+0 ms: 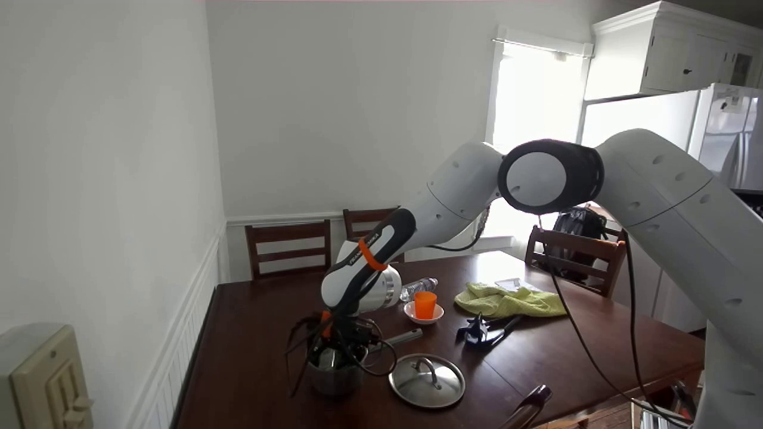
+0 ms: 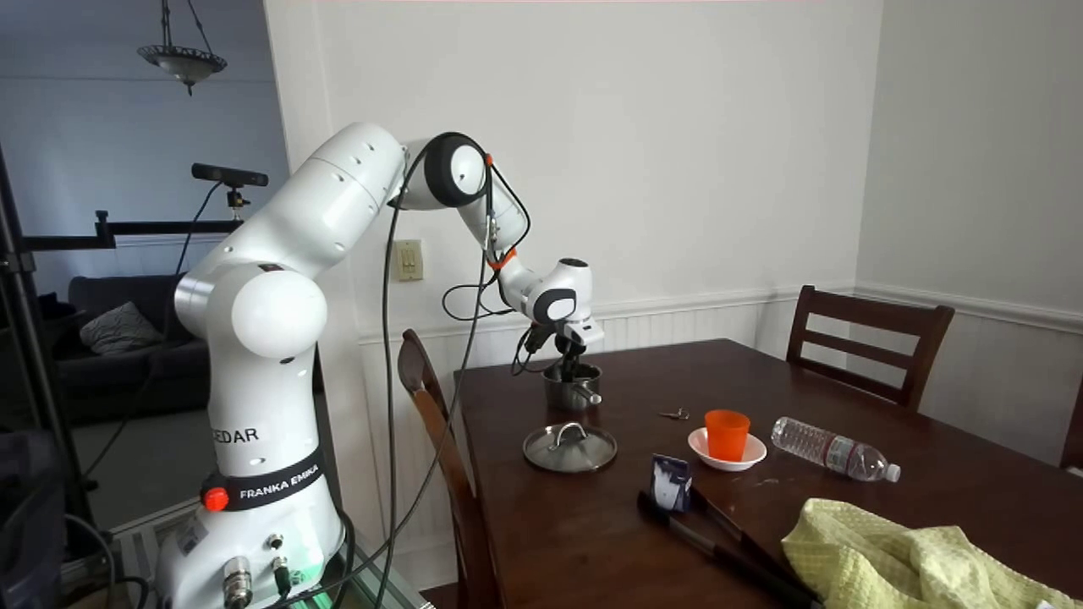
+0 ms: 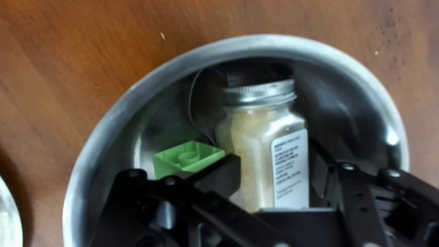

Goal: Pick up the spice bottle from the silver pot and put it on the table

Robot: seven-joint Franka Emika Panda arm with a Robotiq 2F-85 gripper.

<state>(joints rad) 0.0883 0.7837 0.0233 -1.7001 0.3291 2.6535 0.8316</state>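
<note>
The silver pot [image 1: 335, 381] stands on the dark brown table [image 1: 250, 333] and shows in both exterior views [image 2: 565, 394]; its rim [image 3: 103, 133] fills much of the wrist view. The spice bottle [image 3: 260, 127] is inside it, a clear jar of pale powder with a metal cap and white label. My gripper [image 3: 274, 168] reaches down into the pot in both exterior views [image 2: 570, 365], one finger on each side of the bottle. The fingers are still closing toward its sides. The bottle's lower end is hidden behind the gripper. A green block [image 3: 188, 157] lies beside the left finger in the pot.
The steel lid [image 2: 570, 448] lies close to the pot. An orange cup [image 2: 727, 434] on a white dish [image 2: 706, 457], a water bottle [image 2: 833, 450], black-handled utensils [image 2: 728, 550], a small pack [image 2: 670, 482] and a yellow cloth [image 2: 914, 550] lie further off.
</note>
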